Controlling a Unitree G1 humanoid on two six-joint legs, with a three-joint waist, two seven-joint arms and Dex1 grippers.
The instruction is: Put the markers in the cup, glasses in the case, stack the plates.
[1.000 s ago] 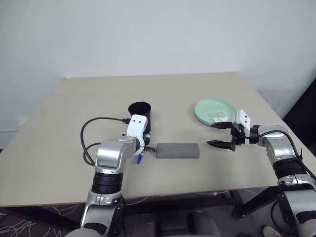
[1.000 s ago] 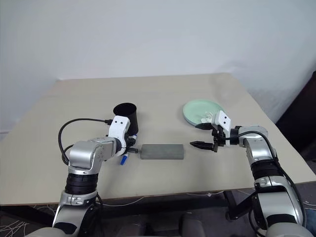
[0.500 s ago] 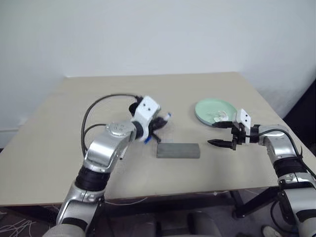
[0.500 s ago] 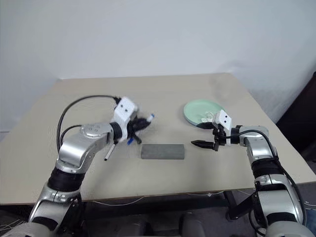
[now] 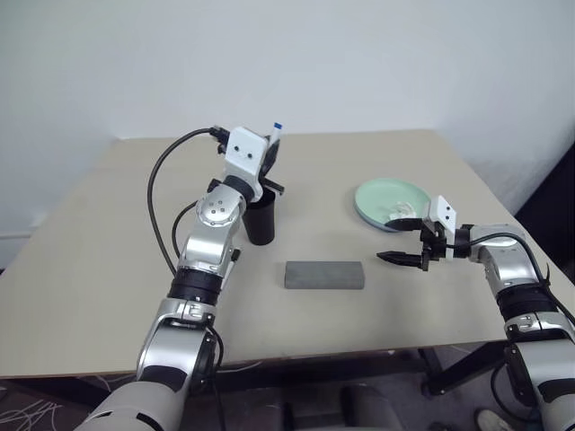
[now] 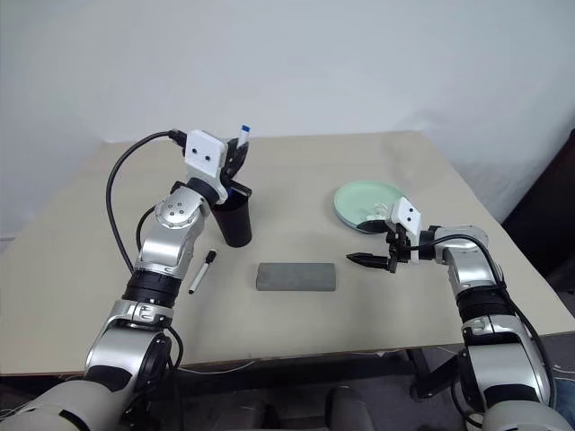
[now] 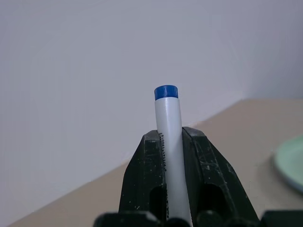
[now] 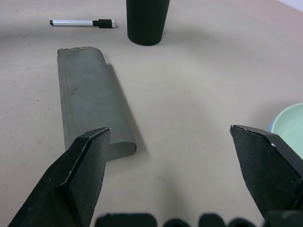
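While our left gripper (image 7: pixel 169 142) is raised above the black cup (image 6: pixel 234 219), its fingers (image 7: pixel 142 175) are closed on a white marker with a blue cap (image 7: pixel 168 142), which stands up between them with the blue end at the top. In the head views this marker (image 5: pixel 275 135) points upward over the rim of the cup.

A second marker, white with a black cap (image 6: pixel 200 270), lies flat on the beige counter (image 5: pixel 108 269), near the cup and to its left side, apart from it. We see it also in the right wrist view (image 8: pixel 83 22), beside the cup (image 8: pixel 147 21).

The grey case (image 5: pixel 324 275) lies closed on the counter, in front of the cup and between our two arms. Its one end is near our right gripper (image 5: pixel 395 259), not touching it.

Our right gripper hovers low over the counter with its fingers (image 8: pixel 80 175) spread wide apart, and nothing is between them.

The mint green plate (image 5: pixel 382 193) sits on the counter just behind the right gripper, with something small and white (image 5: pixel 402 212) lying on it. A thin light blue edge shows under it.
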